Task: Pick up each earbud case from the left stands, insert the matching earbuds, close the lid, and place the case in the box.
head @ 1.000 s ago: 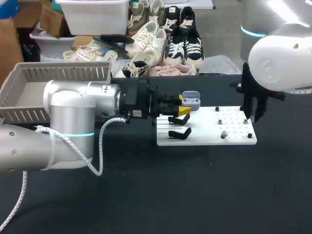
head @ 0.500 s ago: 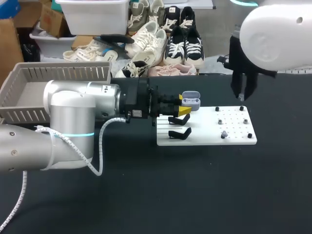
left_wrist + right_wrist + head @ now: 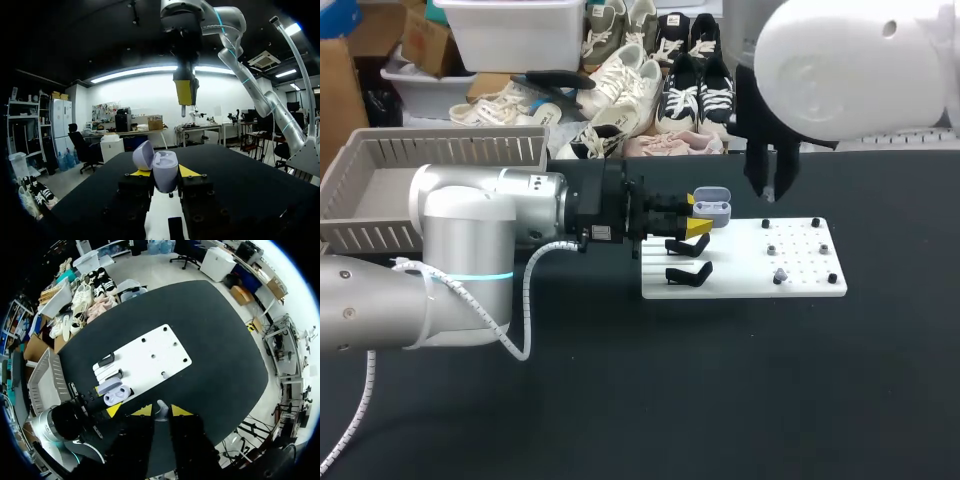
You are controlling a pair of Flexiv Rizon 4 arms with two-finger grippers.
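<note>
Left arm (image 3: 470, 230) level, left gripper (image 3: 164, 172) clamped on earbud case (image 3: 161, 165); right arm (image 3: 850, 70) raised, right gripper (image 3: 161, 411) pinching earbud (image 3: 160, 408)

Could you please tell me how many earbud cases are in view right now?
1: an open earbud case gripped in the left hand, at the white board's stand end. The basket's floor is partly hidden, so more could lie there.

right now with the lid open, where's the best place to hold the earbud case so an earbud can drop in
Pinch the lower shell's two sides, coming in level from the side, as the left end effector does. The earbud case has its lid swung back and wells facing up, so that likely leaves the top free for the right end effector and its earbud.
</note>
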